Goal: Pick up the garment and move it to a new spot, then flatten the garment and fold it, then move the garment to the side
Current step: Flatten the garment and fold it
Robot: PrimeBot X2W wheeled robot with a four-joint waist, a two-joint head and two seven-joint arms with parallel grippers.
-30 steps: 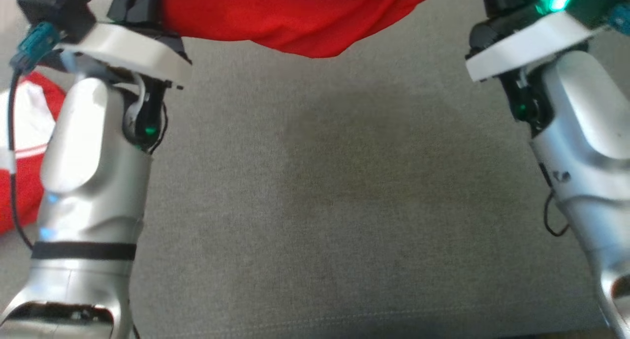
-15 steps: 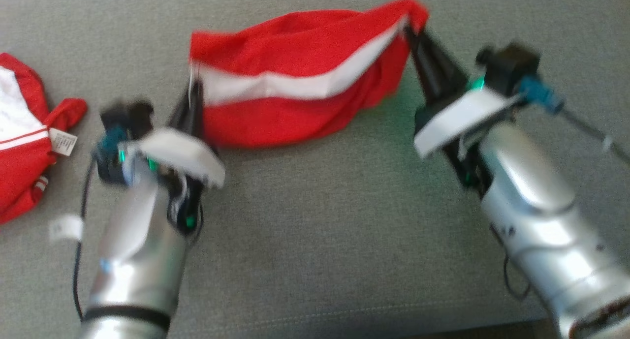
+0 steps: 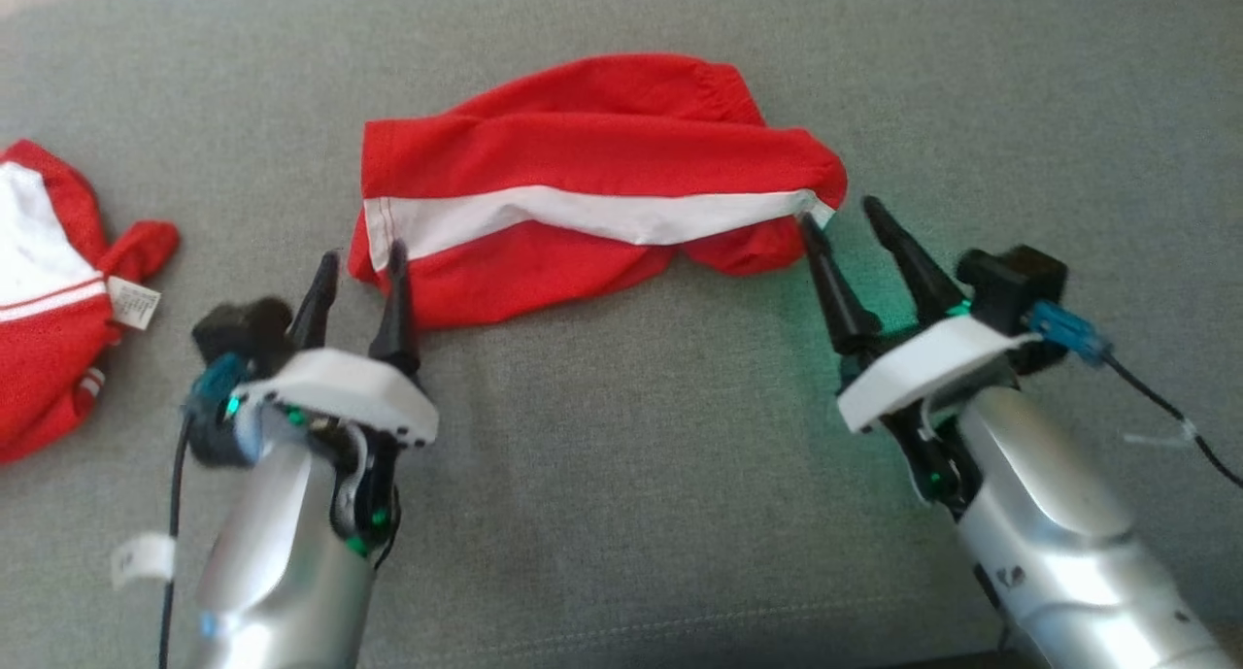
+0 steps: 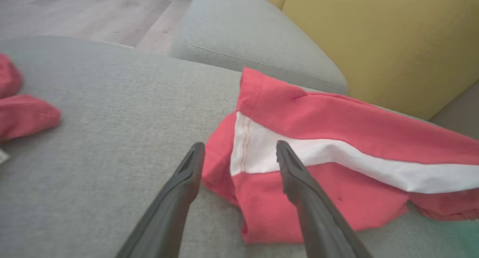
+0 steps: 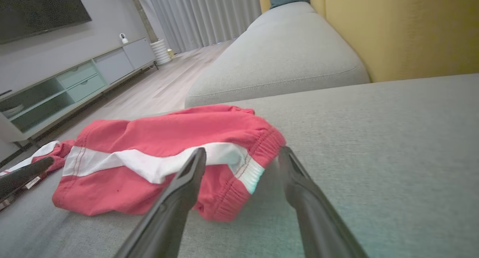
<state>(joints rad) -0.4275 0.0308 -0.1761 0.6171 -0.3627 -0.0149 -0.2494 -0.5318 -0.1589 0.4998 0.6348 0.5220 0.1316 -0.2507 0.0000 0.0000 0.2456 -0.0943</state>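
**Red garment lies on the grey sofa, both grippers empty**

The grey sofa cushion (image 3: 621,514) carries everything, with a yellow backrest (image 4: 374,37) behind it. The red garment (image 3: 583,179), with one white stripe, lies crumpled on the middle of the cushion. A second red and white garment (image 3: 49,290) lies well apart at the left. The left gripper (image 3: 363,253) is spread at the garment's left corner and the right gripper (image 3: 837,213) is spread at its right end; neither pinches anything.

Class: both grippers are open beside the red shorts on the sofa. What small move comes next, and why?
Probably draw both open grippers back from the red shorts: they have just let them go.
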